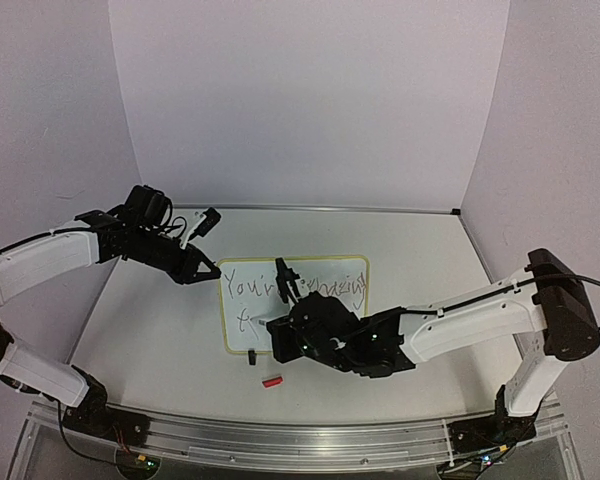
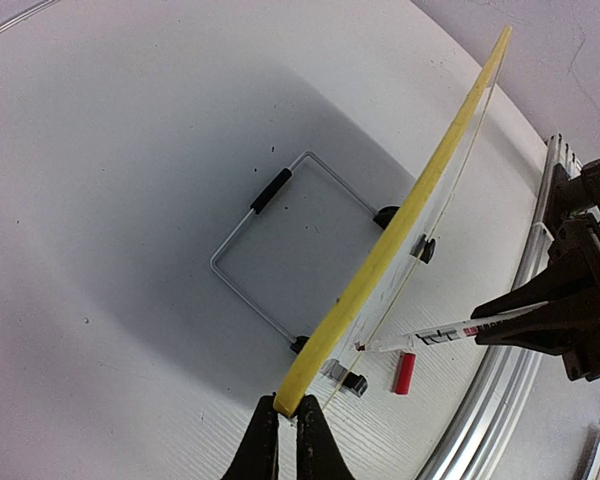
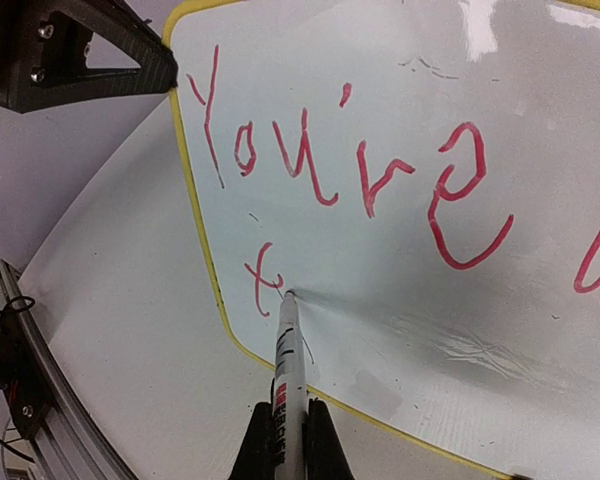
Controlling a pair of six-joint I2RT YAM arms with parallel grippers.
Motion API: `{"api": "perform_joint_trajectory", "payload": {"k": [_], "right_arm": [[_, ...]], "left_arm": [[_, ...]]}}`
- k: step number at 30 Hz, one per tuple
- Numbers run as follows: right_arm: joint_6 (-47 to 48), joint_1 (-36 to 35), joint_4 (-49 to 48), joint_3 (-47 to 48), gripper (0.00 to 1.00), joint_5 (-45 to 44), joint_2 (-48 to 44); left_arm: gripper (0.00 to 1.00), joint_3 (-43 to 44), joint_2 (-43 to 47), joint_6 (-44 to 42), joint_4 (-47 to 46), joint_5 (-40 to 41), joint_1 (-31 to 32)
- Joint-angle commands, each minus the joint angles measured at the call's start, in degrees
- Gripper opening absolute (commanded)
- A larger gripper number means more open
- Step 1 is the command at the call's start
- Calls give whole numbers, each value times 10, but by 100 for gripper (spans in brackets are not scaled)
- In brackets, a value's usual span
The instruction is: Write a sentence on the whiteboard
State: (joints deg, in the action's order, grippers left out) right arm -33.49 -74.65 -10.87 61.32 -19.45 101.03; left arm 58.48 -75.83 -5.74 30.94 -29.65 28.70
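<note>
The whiteboard (image 1: 255, 305) with its yellow frame stands tilted on a wire stand (image 2: 260, 250). The sentence (image 1: 295, 283) reads "You're amazing" on the top line, in red in the right wrist view (image 3: 310, 160), with a lone "t" (image 3: 262, 278) below. My left gripper (image 1: 212, 272) is shut on the board's upper left frame edge (image 2: 380, 260), with the jaws (image 2: 288, 415) pinching the yellow rim. My right gripper (image 1: 277, 338) is shut on a white marker (image 3: 288, 360). The marker's tip touches the board just right of the "t".
A red marker cap (image 1: 271, 381) lies on the table in front of the board, also in the left wrist view (image 2: 404, 372). A black clip foot (image 2: 353, 382) holds the board's lower edge. The metal rail (image 1: 280, 435) runs along the near table edge.
</note>
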Motion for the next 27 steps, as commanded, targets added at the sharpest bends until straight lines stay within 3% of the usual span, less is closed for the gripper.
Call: {"api": "perform_joint_trajectory", "payload": {"k": [1,27], "right_arm": [[-11,5,2,9,0,-16,9],[-5,7,44,5,0,0,3]], "left_arm": [[0,3,-20,-6,33,5,13],[0,3,-22,-6,33,7,14]]}}
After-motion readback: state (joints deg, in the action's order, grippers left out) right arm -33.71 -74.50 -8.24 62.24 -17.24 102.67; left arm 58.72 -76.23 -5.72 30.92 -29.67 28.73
